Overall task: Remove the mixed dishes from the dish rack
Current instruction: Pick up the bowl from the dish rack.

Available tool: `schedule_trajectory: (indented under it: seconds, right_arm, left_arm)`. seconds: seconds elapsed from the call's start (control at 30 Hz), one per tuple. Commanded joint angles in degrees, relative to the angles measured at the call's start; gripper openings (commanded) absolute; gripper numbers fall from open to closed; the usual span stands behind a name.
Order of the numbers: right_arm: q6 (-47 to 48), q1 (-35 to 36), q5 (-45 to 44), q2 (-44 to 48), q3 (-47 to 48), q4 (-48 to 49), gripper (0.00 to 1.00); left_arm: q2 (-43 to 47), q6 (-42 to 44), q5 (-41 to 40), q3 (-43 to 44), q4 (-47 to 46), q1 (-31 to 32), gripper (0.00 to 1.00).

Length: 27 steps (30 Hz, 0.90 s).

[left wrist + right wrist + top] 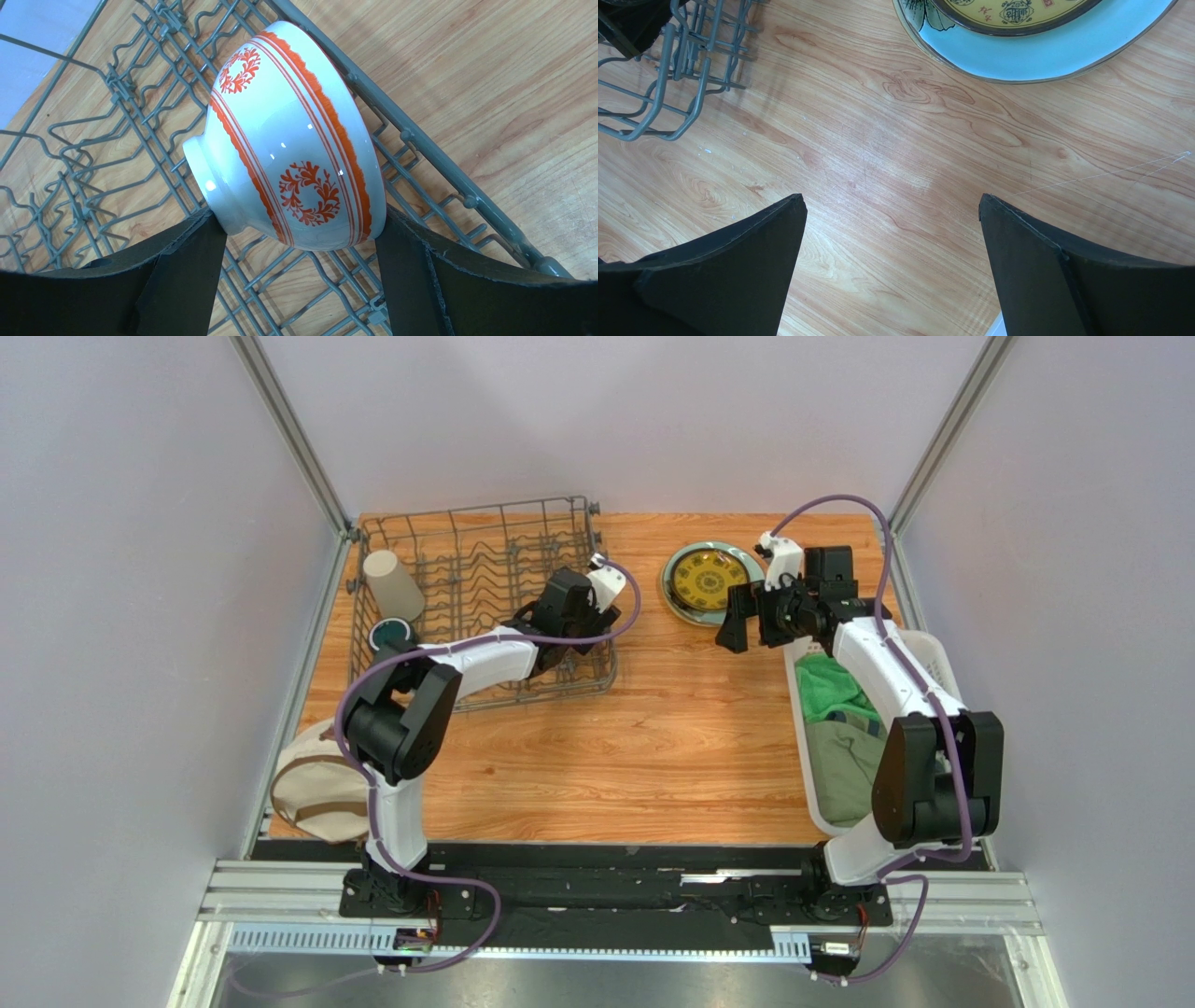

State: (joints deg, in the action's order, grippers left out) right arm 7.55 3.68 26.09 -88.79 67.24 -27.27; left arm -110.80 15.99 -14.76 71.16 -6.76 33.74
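Note:
The small red-and-white bowl [295, 140] lies on its side in the grey dish rack [105, 161], near the rack's [463, 560] front right corner. My left gripper [298, 224] is shut on it, one finger on the foot, the other on the rim; in the top view the arm hides the bowl. A beige cup [393, 585] and a dark green mug [390, 633] stand at the rack's left end. The yellow patterned plate [706, 577] rests on a pale green plate [1046, 59] on the table. My right gripper [892, 206] hovers open over bare wood beside them.
A white slotted basket [807, 742] holding green cloths [842, 714] stands along the right edge, under the right arm. A tan fabric item [316, 784] lies at the near left. Grey walls close in both sides.

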Motion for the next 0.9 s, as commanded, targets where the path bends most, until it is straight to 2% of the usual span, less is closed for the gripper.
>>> schedule_trajectory:
  seconds: [0.0,0.2,0.47,0.67,0.77,0.8,0.87]
  right_arm:
    - [1.3,0.1,1.1,-0.5,2.5,-0.1,0.98]
    - [1.5,0.2,1.4,-1.0,2.7,-0.4,0.98]
    - [1.5,0.1,1.6,-1.3,2.9,-0.5,0.98]
    - [1.4,0.2,1.6,-1.5,2.9,-0.6,0.98]
    - [1.3,0.2,1.7,-1.6,2.9,-0.6,0.98]
    - [1.4,0.2,1.7,-1.7,2.9,-0.6,0.98]
    - [1.3,0.2,1.8,-1.9,3.0,-0.7,0.98]
  left_arm:
    - [4.6,0.8,-1.8,-1.1,-2.5,0.2,0.53]
    - [7.1,0.8,-3.2,-2.4,-2.9,0.2,0.43]
    - [11.3,0.6,-3.9,-4.6,-3.9,-0.2,0.38]
    - [13.0,-1.8,-1.4,-4.0,-1.3,-1.8,0.30]
    - [13.6,-4.7,2.2,-3.1,1.9,-3.9,0.20]
    - [13.9,-6.0,4.0,-2.8,3.3,-4.6,0.10]
    - [14.1,-7.0,5.5,-2.4,4.6,-6.0,0.01]
